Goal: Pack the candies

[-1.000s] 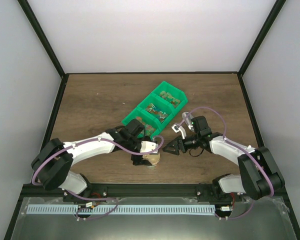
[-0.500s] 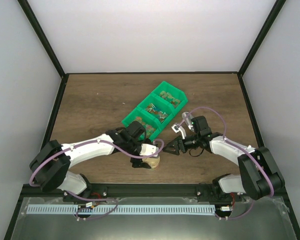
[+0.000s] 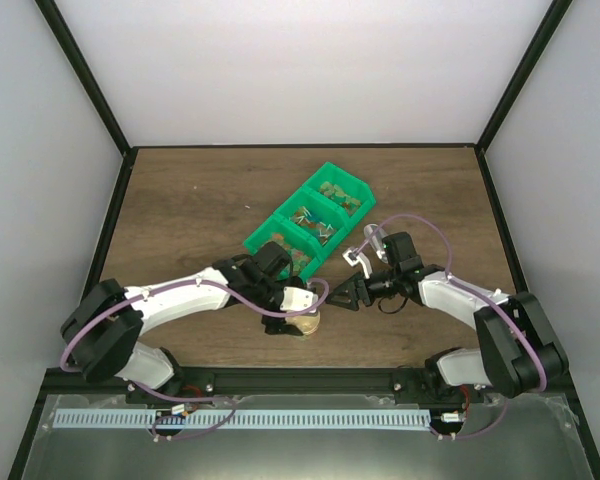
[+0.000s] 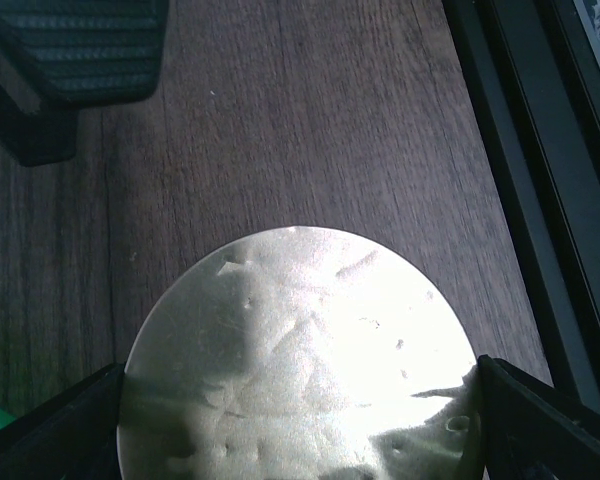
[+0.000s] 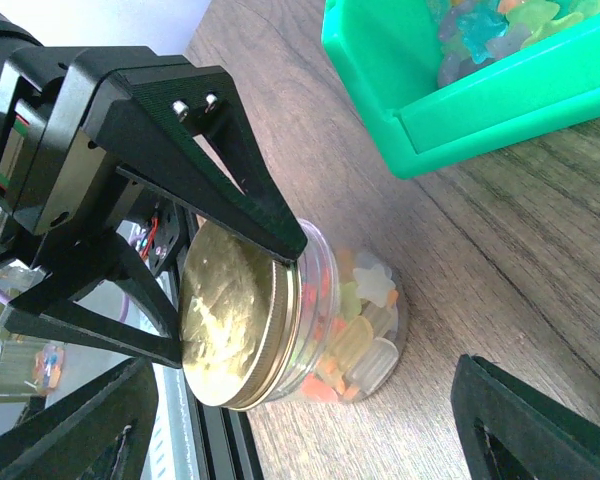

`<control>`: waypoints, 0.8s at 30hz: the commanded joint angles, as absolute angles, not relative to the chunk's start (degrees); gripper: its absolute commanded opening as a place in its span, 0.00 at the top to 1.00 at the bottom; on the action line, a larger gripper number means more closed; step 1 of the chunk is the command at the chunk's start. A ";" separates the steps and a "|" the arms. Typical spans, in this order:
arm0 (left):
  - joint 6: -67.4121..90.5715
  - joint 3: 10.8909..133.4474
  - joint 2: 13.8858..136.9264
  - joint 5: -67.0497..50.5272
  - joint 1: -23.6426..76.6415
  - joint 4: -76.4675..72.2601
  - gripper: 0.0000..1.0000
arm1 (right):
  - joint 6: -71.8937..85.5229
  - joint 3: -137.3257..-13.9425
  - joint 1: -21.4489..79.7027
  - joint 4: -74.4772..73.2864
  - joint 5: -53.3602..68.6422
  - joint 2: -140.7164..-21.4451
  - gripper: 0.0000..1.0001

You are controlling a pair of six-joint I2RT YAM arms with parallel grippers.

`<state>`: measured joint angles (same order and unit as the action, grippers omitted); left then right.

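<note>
Where white walls (image 3: 280, 70) enclose | wood table (image 3: 190, 210) | green bin (image 3: 263, 238) of candies (image 3: 332, 190)

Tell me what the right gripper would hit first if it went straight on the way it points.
Most likely the candy jar, near its gold lid, which the left gripper clamps; depth is hard to judge.

L arm (image 3: 180, 296) bent inward, jaws clamped on jar lid (image 5: 225, 310); R arm (image 3: 446, 292) low, jaws wide apart.

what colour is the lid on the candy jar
Shiny gold, a bit dented. The lid on the clear jar shows best in the right wrist view.
</note>
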<state>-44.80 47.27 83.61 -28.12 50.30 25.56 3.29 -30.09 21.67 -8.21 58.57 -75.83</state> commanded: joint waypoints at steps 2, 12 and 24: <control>-45.39 47.39 85.29 -28.04 50.61 24.75 0.15 | 2.55 -31.69 21.51 -8.18 59.68 -76.45 0.17; -44.60 47.58 84.28 -27.35 50.62 24.97 0.14 | 2.39 -31.65 21.45 -8.25 60.03 -76.42 0.17; -43.14 46.64 78.62 -26.42 50.51 25.07 0.14 | 2.29 -31.79 21.45 -8.32 60.71 -76.84 0.17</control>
